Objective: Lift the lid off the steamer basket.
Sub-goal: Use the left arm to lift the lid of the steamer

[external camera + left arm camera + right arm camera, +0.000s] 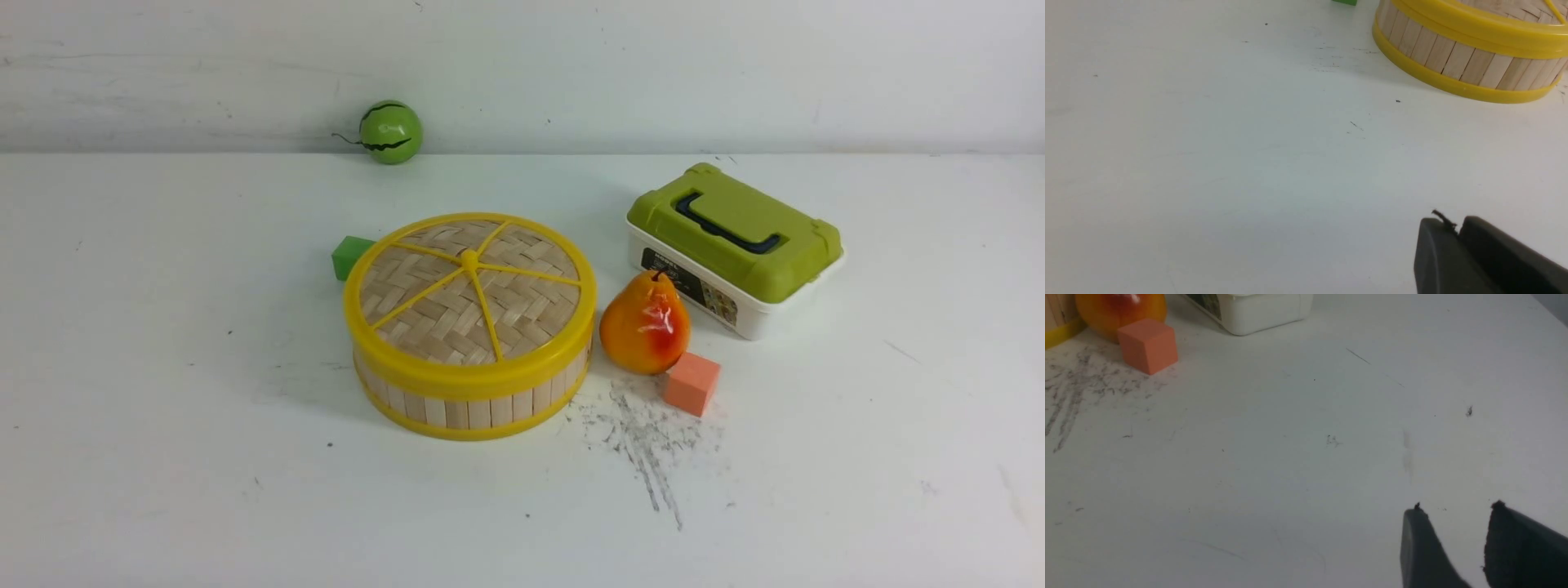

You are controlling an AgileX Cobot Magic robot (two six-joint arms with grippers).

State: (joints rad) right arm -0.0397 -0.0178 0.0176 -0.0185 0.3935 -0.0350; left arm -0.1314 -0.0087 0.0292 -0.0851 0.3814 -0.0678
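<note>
The woven bamboo lid (469,298) with its yellow rim, spokes and centre knob sits on the steamer basket (473,404) in the middle of the table. The basket's slat wall also shows in the left wrist view (1457,61), with the lid's yellow rim (1486,30) on top. Neither arm shows in the front view. My left gripper (1453,224) is shut and empty, over bare table well short of the basket. My right gripper (1457,508) is open and empty over bare table, far from the basket, whose edge (1057,330) just shows.
A pear (645,322) and an orange cube (691,383) stand right of the basket. A white box with an olive-green lid (735,245) is behind them. A green cube (349,256) sits behind the basket's left side. A green ball (390,131) rests by the back wall.
</note>
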